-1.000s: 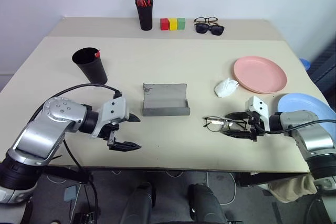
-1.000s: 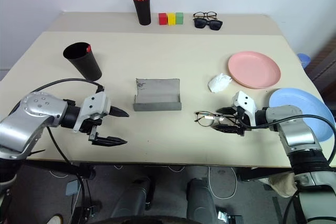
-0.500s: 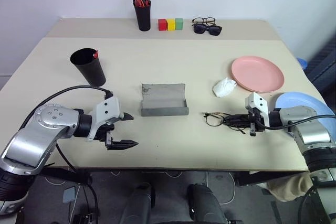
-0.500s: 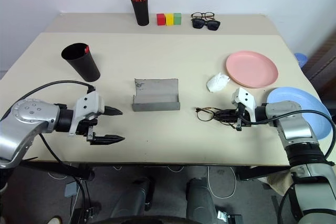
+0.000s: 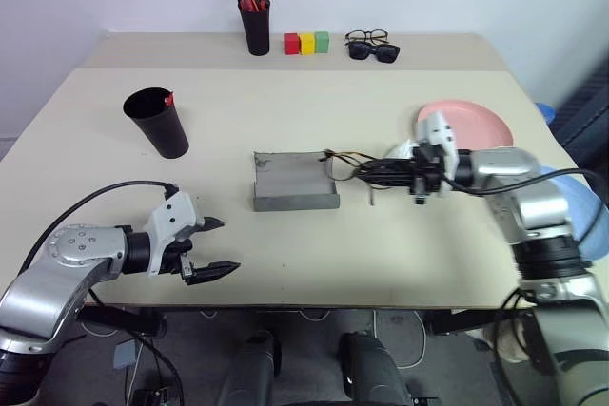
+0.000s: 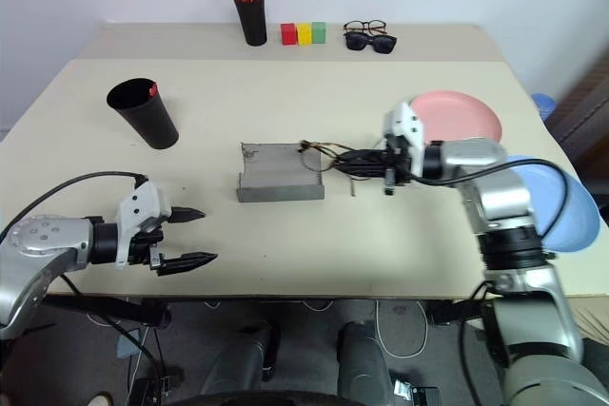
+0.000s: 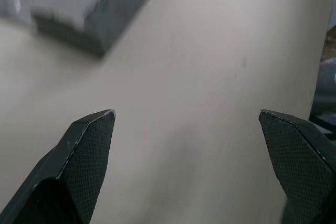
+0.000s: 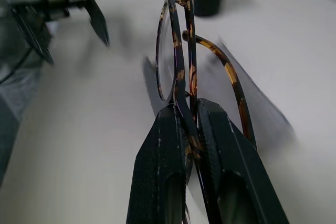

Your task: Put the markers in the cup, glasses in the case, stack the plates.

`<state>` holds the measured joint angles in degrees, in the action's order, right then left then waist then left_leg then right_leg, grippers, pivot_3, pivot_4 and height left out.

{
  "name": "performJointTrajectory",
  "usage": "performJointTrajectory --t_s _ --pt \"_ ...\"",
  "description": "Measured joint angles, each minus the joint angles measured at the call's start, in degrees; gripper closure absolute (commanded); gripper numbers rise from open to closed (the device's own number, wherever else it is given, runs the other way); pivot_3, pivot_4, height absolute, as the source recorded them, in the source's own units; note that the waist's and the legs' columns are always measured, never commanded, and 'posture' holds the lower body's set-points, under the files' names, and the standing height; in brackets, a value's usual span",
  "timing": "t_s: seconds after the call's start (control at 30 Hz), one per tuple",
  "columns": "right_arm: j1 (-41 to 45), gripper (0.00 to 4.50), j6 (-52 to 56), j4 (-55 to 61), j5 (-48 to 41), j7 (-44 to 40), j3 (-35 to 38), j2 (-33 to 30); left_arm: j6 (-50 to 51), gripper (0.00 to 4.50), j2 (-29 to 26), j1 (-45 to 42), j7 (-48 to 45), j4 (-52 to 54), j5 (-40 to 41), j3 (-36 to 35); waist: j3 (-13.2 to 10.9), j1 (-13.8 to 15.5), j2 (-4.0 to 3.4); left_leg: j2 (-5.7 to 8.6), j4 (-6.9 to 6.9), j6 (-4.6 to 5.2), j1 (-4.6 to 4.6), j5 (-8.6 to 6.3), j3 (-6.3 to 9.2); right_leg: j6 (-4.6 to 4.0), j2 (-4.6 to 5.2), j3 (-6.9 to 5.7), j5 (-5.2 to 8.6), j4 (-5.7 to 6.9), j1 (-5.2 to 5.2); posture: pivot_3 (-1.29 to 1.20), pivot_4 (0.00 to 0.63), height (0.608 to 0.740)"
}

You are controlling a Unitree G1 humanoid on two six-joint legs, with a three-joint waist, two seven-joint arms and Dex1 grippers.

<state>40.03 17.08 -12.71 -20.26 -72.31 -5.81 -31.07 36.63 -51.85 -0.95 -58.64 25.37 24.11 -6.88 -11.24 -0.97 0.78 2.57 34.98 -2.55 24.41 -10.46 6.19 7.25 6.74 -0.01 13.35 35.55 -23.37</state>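
My right gripper (image 5: 376, 174) is shut on the thin dark-rimmed glasses (image 5: 343, 160) and holds them above the table, pointing left at the right end of the open grey case (image 5: 293, 181). In the right wrist view the fingers (image 8: 170, 140) pinch the folded frame of the glasses (image 8: 176, 51). My left gripper (image 5: 226, 245) hovers open over bare table near the front left, with nothing between its fingers (image 7: 89, 145). The black cup (image 5: 157, 123) stands at the left with a red marker tip (image 5: 169, 99) at its rim. The pink plate (image 5: 481, 121) lies at the right, and the blue plate (image 6: 561, 211) lies near the right edge, partly behind my arm.
At the back stand a black pen pot with red markers (image 5: 257, 24), a row of red, yellow and green blocks (image 5: 305, 42), and dark sunglasses beside another pair of spectacles (image 5: 373, 46). The table's front edge runs just below my left gripper.
My right gripper shut on the glasses, lifted them off the table and carried them left to the case's right end. The left gripper drifted slightly toward the front left, staying open.
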Motion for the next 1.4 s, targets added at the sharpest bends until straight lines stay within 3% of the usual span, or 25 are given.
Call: performJointTrajectory --t_s 0.17,0.37,0.77,0.9,1.07,1.1,1.4 --pt "6.19 4.49 -10.16 -12.95 5.91 2.87 -3.12 6.98 -0.01 0.00 0.00 2.29 1.84 1.28 0.28 -2.07 0.00 0.09 0.00 0.16 -0.05 -0.01 0.01 0.00 0.00 0.01 -0.02 0.00 -0.02 -0.09 0.01 0.00 0.150 0.740" --pt "10.93 4.49 -19.93 -26.26 10.97 5.82 -3.56 10.93 0.29 0.00 -0.01 6.15 3.36 4.22 0.40 -4.28 -0.01 -0.39 -0.02 0.06 -0.17 -0.05 -0.02 0.03 0.00 -0.06 -0.19 0.00 -0.08 -0.02 -0.08 0.00 0.150 0.740" --pt "12.69 4.49 -21.74 -31.19 12.68 1.17 -4.34 13.14 1.82 0.00 0.01 9.05 6.17 7.02 1.88 -5.87 -0.03 -1.70 -0.05 -0.06 -0.24 -0.06 -0.13 0.04 0.02 -0.11 -0.33 0.01 -0.11 0.11 -0.09 0.00 0.150 0.740" --pt "12.60 2.94 -19.68 -29.43 12.70 -0.75 -4.78 13.12 1.80 0.00 0.01 9.09 6.43 7.01 2.25 -5.87 -0.03 -1.66 -0.06 -0.07 -0.24 -0.06 -0.15 0.04 0.03 -0.12 -0.34 0.01 -0.10 0.21 -0.13 0.00 0.150 0.740" --pt "11.63 0.27 -18.89 -29.09 13.32 -0.59 -5.13 13.12 1.78 0.00 0.03 8.06 6.70 6.70 2.46 -5.85 -0.03 -1.61 -0.06 -0.08 -0.24 -0.06 -0.14 0.04 0.02 -0.13 -0.34 0.01 -0.09 0.21 -0.13 0.00 0.150 0.740" --pt "11.42 0.05 -18.96 -29.09 13.36 0.08 -5.11 13.13 1.75 0.00 0.10 7.77 6.90 6.62 2.57 -5.85 -0.03 -1.61 -0.06 -0.08 -0.24 -0.06 -0.14 0.04 0.02 -0.13 -0.34 0.01 -0.09 0.21 -0.13 0.00 0.150 0.740" --pt "10.95 0.05 -18.69 -27.78 13.25 3.61 -3.65 12.01 1.25 0.00 2.84 1.42 9.28 2.68 2.76 -5.40 -0.03 -1.58 -0.06 -0.07 -0.24 -0.07 -0.15 0.05 0.02 -0.12 -0.35 0.01 -0.10 0.25 -0.14 0.00 0.150 0.740"
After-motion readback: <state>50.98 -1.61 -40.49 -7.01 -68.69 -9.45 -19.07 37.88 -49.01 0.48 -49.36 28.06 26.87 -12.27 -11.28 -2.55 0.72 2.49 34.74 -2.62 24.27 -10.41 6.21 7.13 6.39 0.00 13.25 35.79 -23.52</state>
